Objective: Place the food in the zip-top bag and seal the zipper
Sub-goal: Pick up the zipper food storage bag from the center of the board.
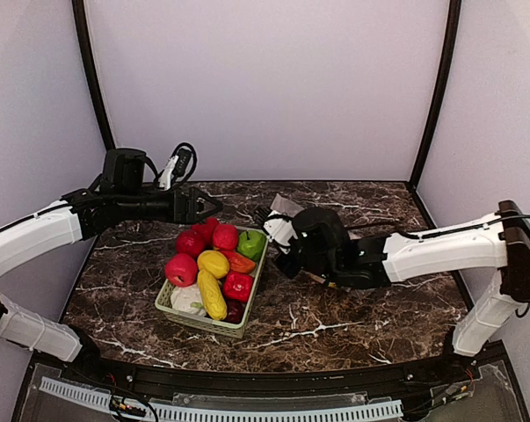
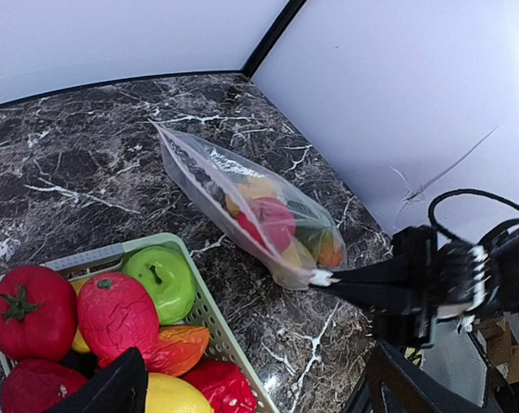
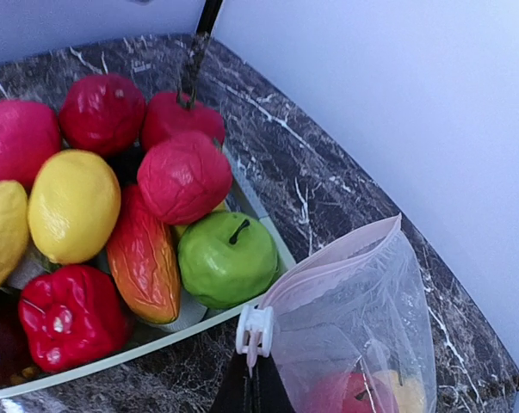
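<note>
Nearest me sat the basket (image 1: 203, 323), packed with the food (image 1: 214, 264): red tomatoes, a yellow lemon (image 3: 72, 205), a green apple (image 3: 227, 258) and a red pepper (image 3: 70, 314) among them. None of that had gone into the bag yet.

Just past the basket's far right corner, the right gripper (image 3: 252, 370) was pinched fully closed on the white slider tab (image 3: 255, 329). The tab sat at the end of the zipper (image 3: 328, 267) closest to the basket, held in the air clear of its rim.

From there the zip-top bag (image 2: 242, 198) hung from the right gripper, stretching away from the basket toward the back wall. Through the plastic I could make out a few pieces already inside, one red, one yellow and one orange. I could not tell whether the pink strip was pressed together or parted along its length.

Farthest off, beyond the basket's far left corner, the left gripper (image 1: 210, 206) hovered above the table with its jaws spread wide, holding nothing.

I judged the zipper step to be in hand, with the slider gripped and ready to run. The next move would call for a straight pull along the strip, away from the basket. With nothing bracing it, the light bag could simply drag along, so I would want the left gripper pinning its far end first.
</note>
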Available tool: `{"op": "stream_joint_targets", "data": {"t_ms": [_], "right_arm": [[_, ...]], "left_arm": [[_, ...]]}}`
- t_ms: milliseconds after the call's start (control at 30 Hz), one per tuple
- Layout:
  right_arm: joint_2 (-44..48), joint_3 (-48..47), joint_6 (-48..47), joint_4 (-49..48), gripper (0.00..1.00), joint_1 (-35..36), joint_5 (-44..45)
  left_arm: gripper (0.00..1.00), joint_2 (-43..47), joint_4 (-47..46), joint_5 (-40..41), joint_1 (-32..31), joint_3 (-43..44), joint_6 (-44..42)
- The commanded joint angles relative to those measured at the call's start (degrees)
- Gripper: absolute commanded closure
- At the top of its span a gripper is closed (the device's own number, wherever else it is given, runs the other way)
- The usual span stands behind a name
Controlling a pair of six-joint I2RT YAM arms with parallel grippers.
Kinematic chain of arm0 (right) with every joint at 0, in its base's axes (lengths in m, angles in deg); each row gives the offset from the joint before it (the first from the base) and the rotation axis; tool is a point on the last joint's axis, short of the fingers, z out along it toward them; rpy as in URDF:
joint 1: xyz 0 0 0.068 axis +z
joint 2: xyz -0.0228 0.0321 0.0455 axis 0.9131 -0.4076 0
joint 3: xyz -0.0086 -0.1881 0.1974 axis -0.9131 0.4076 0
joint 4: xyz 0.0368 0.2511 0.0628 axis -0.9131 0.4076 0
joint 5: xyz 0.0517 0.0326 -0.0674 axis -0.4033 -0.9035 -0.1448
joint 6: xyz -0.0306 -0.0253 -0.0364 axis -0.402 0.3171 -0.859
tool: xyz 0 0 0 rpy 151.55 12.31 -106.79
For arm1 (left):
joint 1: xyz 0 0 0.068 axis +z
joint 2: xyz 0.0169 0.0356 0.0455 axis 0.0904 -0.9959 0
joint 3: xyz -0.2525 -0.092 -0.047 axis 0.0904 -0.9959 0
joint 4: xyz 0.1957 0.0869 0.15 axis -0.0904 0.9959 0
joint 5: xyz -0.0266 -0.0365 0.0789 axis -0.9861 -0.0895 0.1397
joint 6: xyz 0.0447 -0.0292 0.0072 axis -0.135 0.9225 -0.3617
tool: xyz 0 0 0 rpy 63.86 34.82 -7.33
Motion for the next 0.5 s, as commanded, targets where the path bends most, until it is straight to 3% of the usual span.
{"op": "stream_joint_targets", "data": {"t_ms": [0,233,467], "right_arm": [[13.29,1.75,4.33,0.50,1.00,-1.43,-6.62],[24.01,-1.16,10.46,14.86,1.00,-7.96,-31.73],[27.10,-4.15,15.03,22.05,1.00,-8.97,-42.45]], "left_arm": [[0.12,-0.03,-1.61,-6.52,0.09,2.71,-3.44],[0.12,-3.28,-1.50,-11.90,-5.89,11.85,-9.70],[0.11,-5.53,0.65,-12.31,-11.42,20.16,-12.60]]}}
